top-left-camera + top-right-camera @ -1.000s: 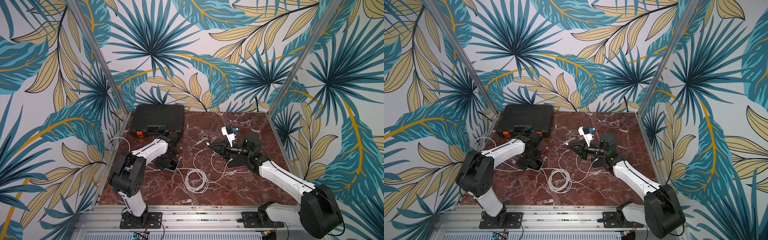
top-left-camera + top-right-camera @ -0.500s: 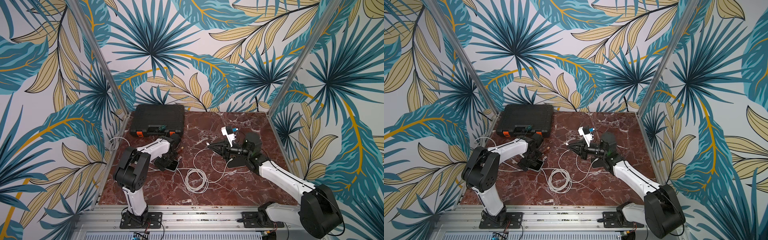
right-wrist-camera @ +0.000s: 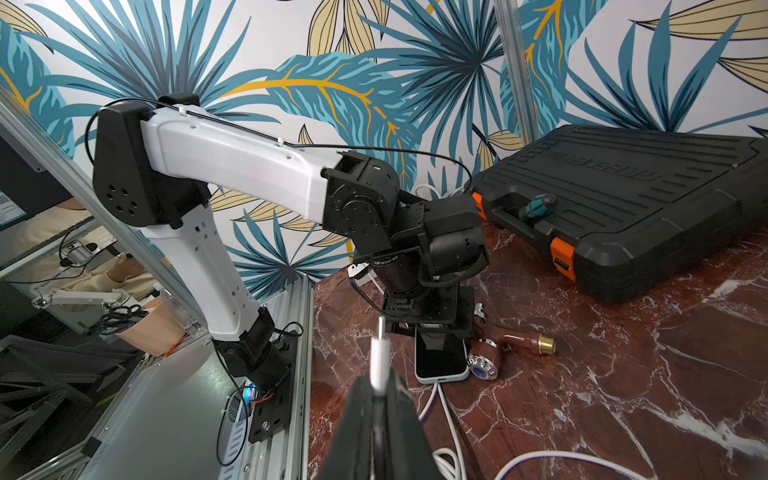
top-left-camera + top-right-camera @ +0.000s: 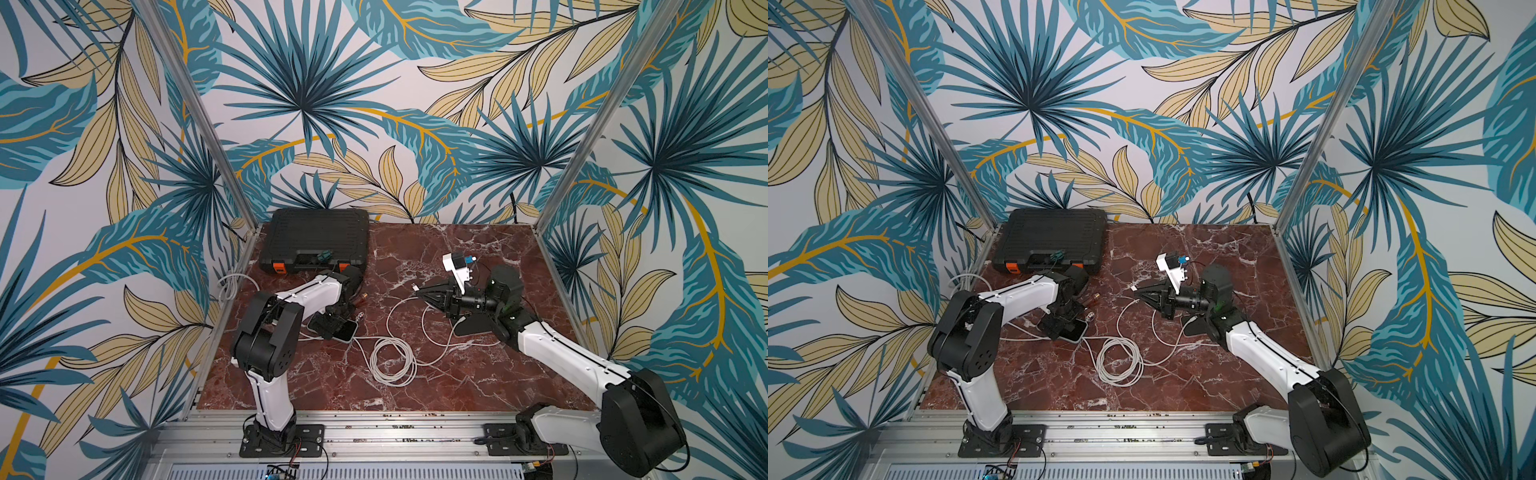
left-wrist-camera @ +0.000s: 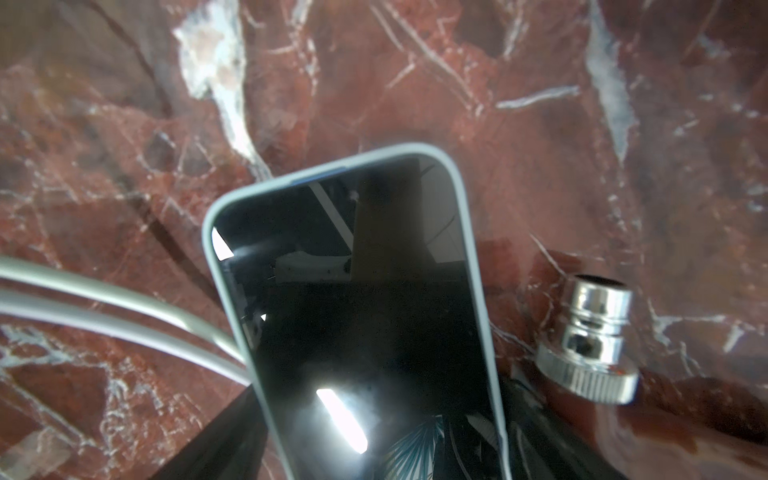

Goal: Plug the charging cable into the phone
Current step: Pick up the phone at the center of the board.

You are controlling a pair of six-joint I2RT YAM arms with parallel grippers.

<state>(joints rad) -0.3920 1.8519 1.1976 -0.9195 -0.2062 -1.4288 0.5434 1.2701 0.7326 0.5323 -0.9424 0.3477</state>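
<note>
The phone (image 4: 348, 330) (image 4: 1077, 332), black screen up in a pale case, lies flat on the marble. My left gripper (image 4: 331, 326) (image 4: 1060, 325) is down over it. In the left wrist view the phone (image 5: 353, 270) runs between my left gripper's (image 5: 382, 395) dark fingers, which stand wide apart close along its two long edges. My right gripper (image 4: 420, 293) (image 3: 380, 384) hovers to the right, shut on the charging cable's white plug (image 3: 380, 353) (image 4: 1133, 288), which points toward the phone (image 3: 440, 357). The cable's coil (image 4: 392, 359) lies between the arms.
A black tool case (image 4: 316, 239) (image 3: 623, 199) sits at the back left. A chrome fitting (image 5: 594, 345) and a copper-tipped part (image 3: 530, 344) lie right beside the phone. Two white cable runs (image 5: 104, 307) pass under the phone. More cable (image 4: 228, 284) hangs at the left edge.
The left arm's elbow has swung up and inward while its gripper stayed over the phone. The right arm and the plug have not moved.
</note>
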